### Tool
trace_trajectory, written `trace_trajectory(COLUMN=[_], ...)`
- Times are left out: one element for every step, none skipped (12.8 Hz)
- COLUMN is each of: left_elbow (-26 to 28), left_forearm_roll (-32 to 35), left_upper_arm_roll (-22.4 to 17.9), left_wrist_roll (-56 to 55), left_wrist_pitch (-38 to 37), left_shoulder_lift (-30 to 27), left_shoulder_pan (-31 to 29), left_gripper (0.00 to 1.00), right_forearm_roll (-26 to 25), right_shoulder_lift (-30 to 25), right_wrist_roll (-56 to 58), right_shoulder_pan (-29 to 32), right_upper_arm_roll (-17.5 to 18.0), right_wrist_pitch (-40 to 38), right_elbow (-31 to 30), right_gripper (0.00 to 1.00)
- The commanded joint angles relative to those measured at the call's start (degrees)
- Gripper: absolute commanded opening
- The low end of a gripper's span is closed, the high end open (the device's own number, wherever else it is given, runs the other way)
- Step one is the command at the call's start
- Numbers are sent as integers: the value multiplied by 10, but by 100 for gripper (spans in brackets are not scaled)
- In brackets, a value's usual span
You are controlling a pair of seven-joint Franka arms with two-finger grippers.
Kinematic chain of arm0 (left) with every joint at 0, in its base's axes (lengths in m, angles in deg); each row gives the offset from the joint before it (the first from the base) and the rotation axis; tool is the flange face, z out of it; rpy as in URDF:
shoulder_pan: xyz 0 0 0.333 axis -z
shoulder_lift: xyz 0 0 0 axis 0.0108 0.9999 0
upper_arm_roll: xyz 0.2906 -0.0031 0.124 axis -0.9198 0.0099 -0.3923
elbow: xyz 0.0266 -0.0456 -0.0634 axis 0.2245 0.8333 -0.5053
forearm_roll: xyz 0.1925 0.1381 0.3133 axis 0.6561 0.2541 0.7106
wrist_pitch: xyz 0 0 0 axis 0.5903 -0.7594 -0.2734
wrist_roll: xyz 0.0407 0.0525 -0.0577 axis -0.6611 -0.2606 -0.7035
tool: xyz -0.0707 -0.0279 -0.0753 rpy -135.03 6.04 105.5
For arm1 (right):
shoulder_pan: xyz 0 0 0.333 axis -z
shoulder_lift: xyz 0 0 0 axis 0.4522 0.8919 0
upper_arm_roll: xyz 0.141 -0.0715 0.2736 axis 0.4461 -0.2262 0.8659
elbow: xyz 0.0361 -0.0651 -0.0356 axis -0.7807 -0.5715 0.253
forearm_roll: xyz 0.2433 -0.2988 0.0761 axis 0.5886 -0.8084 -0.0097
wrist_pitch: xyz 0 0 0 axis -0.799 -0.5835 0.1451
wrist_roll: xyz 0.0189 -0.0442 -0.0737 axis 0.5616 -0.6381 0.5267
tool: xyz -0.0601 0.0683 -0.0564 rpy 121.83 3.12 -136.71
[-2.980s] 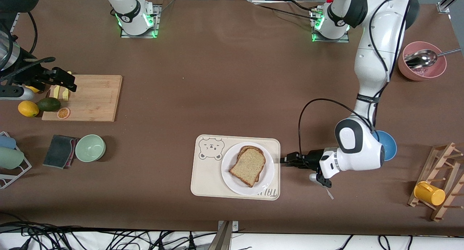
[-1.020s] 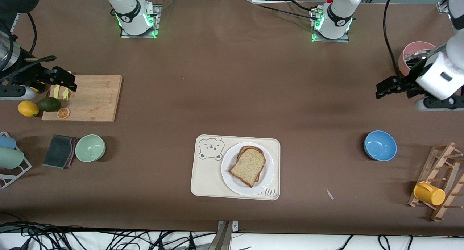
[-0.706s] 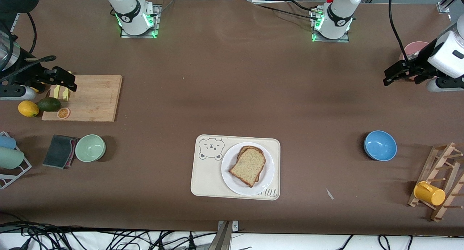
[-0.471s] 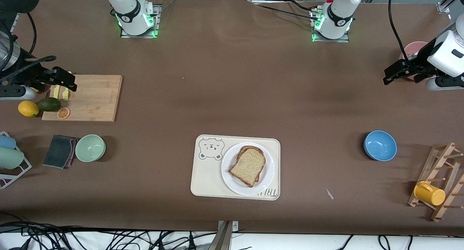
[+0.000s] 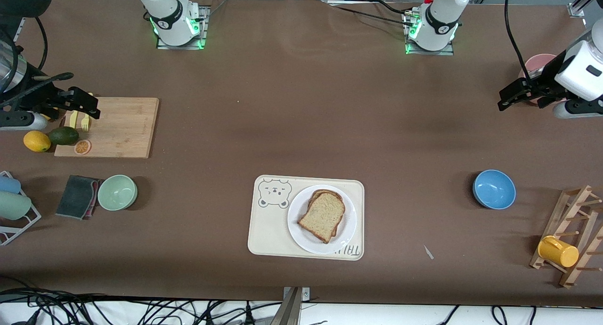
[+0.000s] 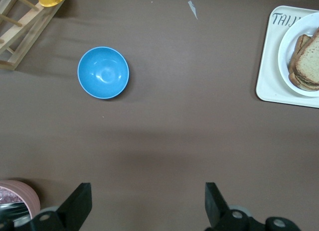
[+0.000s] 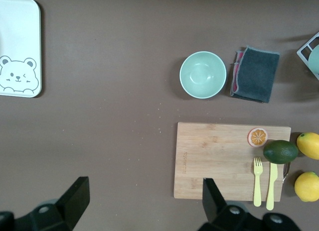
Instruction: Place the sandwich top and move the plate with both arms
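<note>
Left gripper point(image 5: 505, 100) is up in the air with jaws spread and nothing in them, over bare table by the pink bowl point(image 5: 537, 63) at the left arm's end. Right gripper point(image 5: 89, 109) likewise wide and empty, over the cutting board point(image 5: 122, 127) at the right arm's end. Sandwich top point(image 5: 323, 215) sits on the lower slice on the plate point(image 5: 301, 231), which rests on the bear-print tray point(image 5: 268, 231) at mid-table, well apart from both grippers.

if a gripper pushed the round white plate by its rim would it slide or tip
The round white plate looks flat and low, so it would probably slide, not tip. The stacked brown bread slices lie loose and may shift. The cream bear-print tray's raised rim might stop it.
</note>
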Motion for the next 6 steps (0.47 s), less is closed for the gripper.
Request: trace_trajectory(left_elbow=[19, 28, 28, 28, 28, 28], left_forearm_roll=[20, 21, 20, 20, 20, 20], left_upper_arm_roll=[-12, -11, -10, -9, -9, -9], left_wrist_roll=[-1, 11, 33, 44, 49, 45], left_wrist_pitch=[4, 2, -11, -19, -18, -18], left_shoulder_lift=[-23, -32, -37, -38, -37, -38], left_shoulder_pan=[26, 23, 24, 24, 24, 24], left_gripper=[100, 100, 100, 100, 100, 100], right_forearm_roll=[-3, -4, -3, -3, -7, -4], right_shoulder_lift=[5, 5, 5, 5, 5, 5], right_wrist_roll=[4, 5, 5, 6, 6, 6], right_shoulder_pan=[1, 1, 1, 1, 1, 1], right_upper_arm_roll=[2, 2, 2, 2, 2, 2], right_wrist_pitch=[-9, -9, -8, -9, -9, -8], right_elbow=[12, 12, 12, 12, 12, 12], right_gripper=[100, 100, 100, 100, 100, 100])
